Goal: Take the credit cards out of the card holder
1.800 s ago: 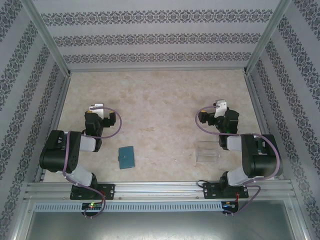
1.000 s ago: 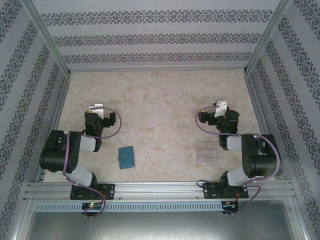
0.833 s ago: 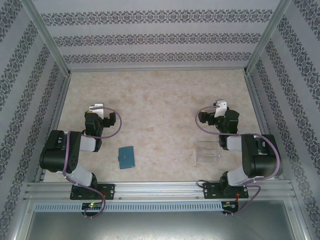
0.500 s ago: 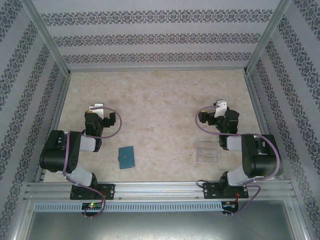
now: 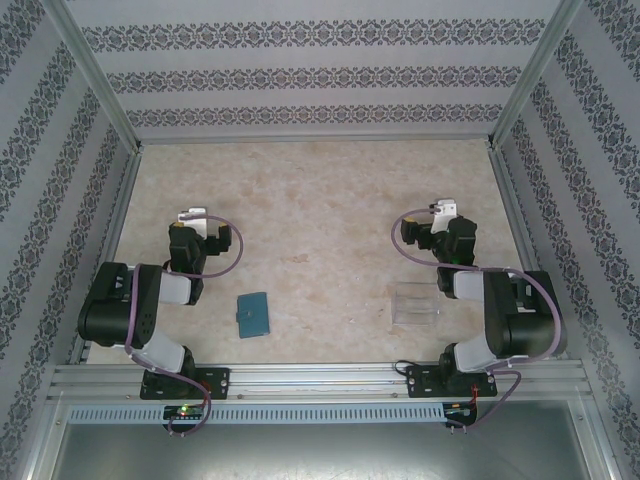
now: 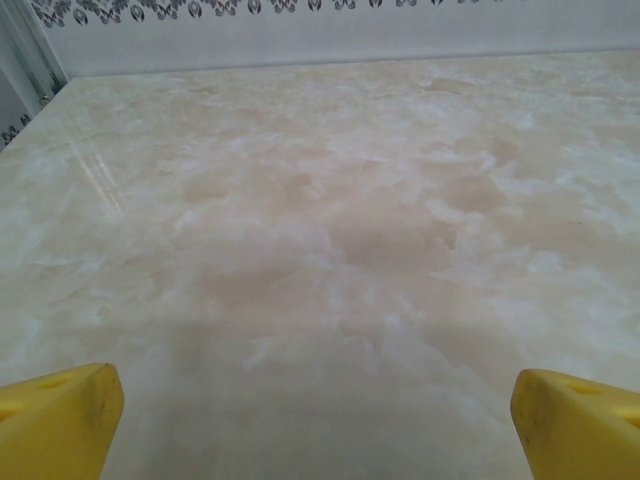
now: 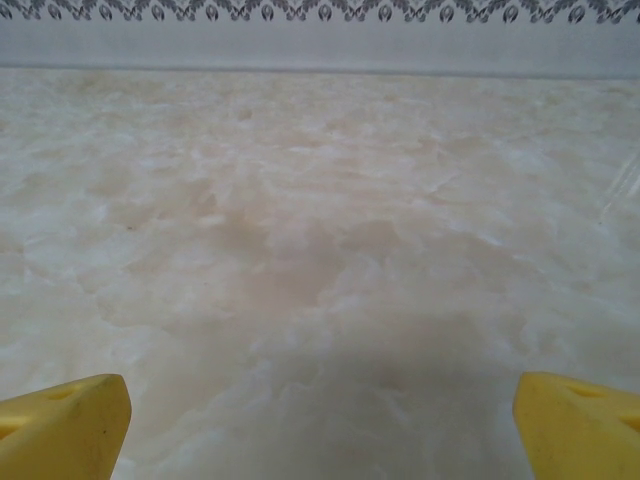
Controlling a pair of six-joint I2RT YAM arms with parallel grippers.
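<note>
The card holder (image 5: 254,314), a small teal-blue wallet, lies folded shut on the marble table between the two arm bases. The credit cards are hidden. My left gripper (image 5: 190,216) is folded back above its arm, behind and to the left of the wallet and well apart from it. In the left wrist view its yellow fingertips (image 6: 60,425) stand far apart over bare table, so the gripper (image 6: 320,425) is open and holds nothing. My right gripper (image 5: 443,210) sits at the right, also open (image 7: 320,430), with its yellow fingertips (image 7: 580,425) wide over bare marble.
A clear plastic box (image 5: 414,304) stands on the table just in front of the right arm's wrist. Patterned walls and metal rails (image 5: 108,235) close in the table (image 5: 320,200) on three sides. Open marble stretches across the middle and back.
The right wrist and its cable have shifted very slightly. The wallet, the box and the left arm have stayed where they were.
</note>
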